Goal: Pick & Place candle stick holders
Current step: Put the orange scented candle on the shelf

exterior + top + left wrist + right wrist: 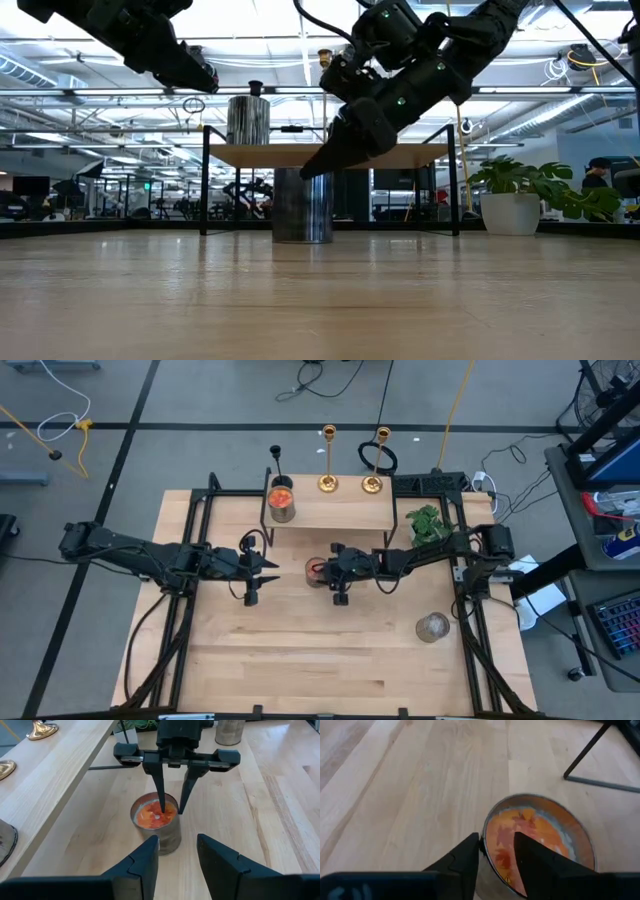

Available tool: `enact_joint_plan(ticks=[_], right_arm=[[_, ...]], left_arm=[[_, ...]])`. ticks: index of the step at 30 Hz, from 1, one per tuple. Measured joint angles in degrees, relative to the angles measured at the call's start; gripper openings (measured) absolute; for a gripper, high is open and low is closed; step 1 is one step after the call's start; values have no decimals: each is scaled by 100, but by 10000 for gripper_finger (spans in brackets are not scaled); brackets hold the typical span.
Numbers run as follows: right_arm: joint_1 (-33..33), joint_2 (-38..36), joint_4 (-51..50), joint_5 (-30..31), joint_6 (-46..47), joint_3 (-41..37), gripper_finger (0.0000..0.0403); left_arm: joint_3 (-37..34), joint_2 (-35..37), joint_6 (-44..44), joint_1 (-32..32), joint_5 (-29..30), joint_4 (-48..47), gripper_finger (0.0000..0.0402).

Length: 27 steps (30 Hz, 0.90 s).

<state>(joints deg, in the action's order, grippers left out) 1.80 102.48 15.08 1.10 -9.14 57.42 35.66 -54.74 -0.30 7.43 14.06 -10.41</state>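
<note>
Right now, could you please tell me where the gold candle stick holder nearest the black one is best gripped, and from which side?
Probably grip the gold holder by its thin stem, about midway, coming in level from the table's front across the shelf. It stands upright, and its flared base looks too wide and low for the fingers. The right gripper, at the tin below, seems closest.

Dark jointed arms, tapered black fingers [150, 860]

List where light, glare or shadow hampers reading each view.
Low view: bright ceiling lights behind turn the left claw, the right claw and the candle tin under it into dark shapes. High view: even light; the two gold candle stick holders glint, the black holder fades into grey floor. Wrist views: soft light, no glare.
</note>
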Motion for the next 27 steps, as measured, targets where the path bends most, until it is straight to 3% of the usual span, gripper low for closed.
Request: enact_joint_plan(ticks=[6,12,21,27], right_arm=[[13,-17,-361,25,24,19,84],[13,-93,-366,14,-21,11,12],[-81,-473,-834,37,-24,-23,5],[-249,-1500,-1387,162,428,7,3]], left_arm=[[0,0,0,1,0,41,143],[0,0,0,-1,0,39,143],[0,0,0,0,0,-9,143],[0,0,2,0,0,-15,143]])
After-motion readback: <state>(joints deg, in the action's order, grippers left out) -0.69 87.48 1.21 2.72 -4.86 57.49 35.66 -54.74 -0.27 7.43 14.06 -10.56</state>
